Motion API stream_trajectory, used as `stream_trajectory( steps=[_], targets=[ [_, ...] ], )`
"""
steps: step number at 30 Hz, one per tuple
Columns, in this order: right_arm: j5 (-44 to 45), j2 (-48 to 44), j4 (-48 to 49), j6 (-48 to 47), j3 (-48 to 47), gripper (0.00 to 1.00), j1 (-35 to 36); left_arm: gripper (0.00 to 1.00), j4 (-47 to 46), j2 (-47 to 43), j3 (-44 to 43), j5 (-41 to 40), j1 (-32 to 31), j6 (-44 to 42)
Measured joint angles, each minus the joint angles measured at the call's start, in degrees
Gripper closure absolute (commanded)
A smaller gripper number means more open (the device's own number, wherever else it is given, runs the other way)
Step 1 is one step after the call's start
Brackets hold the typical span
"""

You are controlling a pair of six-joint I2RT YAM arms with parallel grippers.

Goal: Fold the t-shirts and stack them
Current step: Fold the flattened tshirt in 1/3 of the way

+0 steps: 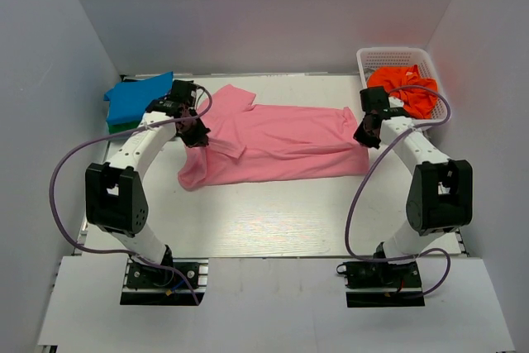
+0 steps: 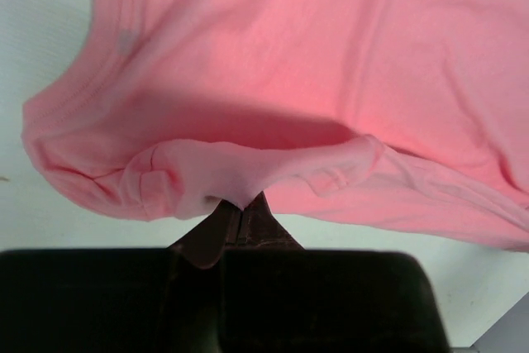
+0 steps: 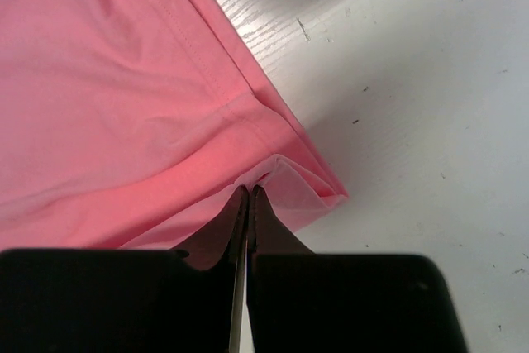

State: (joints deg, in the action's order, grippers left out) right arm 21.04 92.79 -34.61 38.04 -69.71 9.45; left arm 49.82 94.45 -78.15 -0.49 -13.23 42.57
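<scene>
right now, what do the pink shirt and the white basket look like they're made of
Pink t-shirt: soft matte knit cloth, probably cotton jersey. It wrinkles, drapes limply and shows stitched hems up close.
White basket: looks like rigid moulded plastic with a smooth finish, judging by its even open lattice wall and crisp rim.

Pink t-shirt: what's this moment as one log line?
left end effector: shut on pink t-shirt | right end effector: shut on its corner | orange t-shirt: in basket
</scene>
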Motion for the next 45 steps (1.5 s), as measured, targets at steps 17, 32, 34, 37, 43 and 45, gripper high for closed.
stream_trajectory(
  steps=[17,32,34,37,43,45],
  targets=[
    [1.6,13.6,3.9,-5.5,-9.6,0.72,-1.1,0.00,-13.7,17.7,-9.5,-3.4,1.4,-5.0],
    [-10.0,-2.3,12.5,-12.4,2.8,0.10,0.9,0.00,-19.1,3.8,3.4,1.2,1.3,-10.2],
    [-12.6,-2.6,13.8,-12.6,5.2,0.10,1.4,0.00,-22.3,0.7,10.1,4.3,1.1,-9.6],
    [-15.3,-0.2,15.7,-12.7,7.2,0.10,1.5,0.00,-25.0,0.4,17.2,6.8,1.0,-8.4],
    [-15.7,6.9,17.2,-12.2,7.9,0.10,1.4,0.00,-27.1,3.4,20.6,6.4,1.1,-6.3],
    [-15.2,7.3,17.6,-11.6,9.5,0.10,1.4,0.00,-28.9,2.6,22.2,5.8,1.1,-5.5]
  ],
)
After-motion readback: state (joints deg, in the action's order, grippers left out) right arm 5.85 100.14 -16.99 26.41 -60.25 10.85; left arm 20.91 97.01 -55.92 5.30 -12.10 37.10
